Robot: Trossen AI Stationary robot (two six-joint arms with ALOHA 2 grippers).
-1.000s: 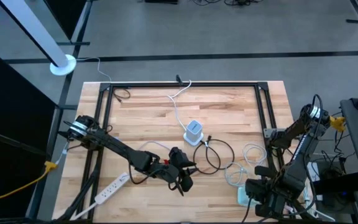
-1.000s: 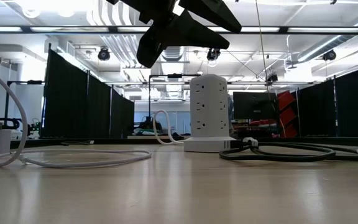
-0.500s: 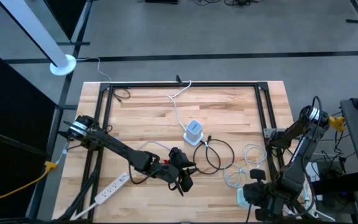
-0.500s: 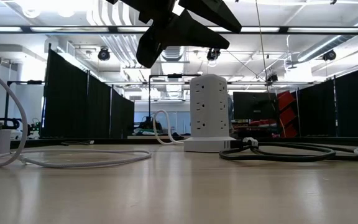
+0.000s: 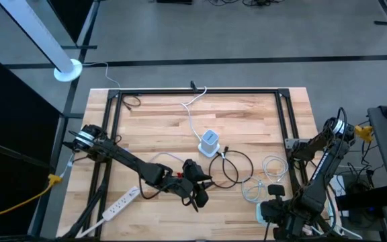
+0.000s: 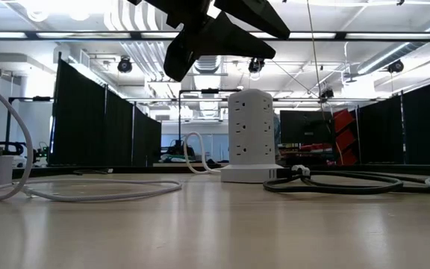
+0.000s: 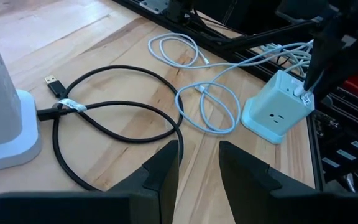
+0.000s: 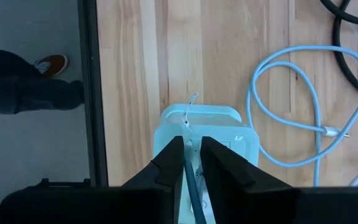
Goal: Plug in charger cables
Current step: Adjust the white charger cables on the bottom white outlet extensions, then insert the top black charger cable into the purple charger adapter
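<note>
The right claw pinches a thin cable end narrowly over a boxy pale charger block at the bench's near right corner. The left claw hovers, fingers slightly apart, empty. Its wrist view shows the glossy black cable looped beside smooth white cables on the wood.

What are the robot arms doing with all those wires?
The right gripper is over a small white charger block at the table's near right edge, pinching a thin cable right above it. The left gripper hovers empty above the looped black cable, beside the white socket tower.
</note>
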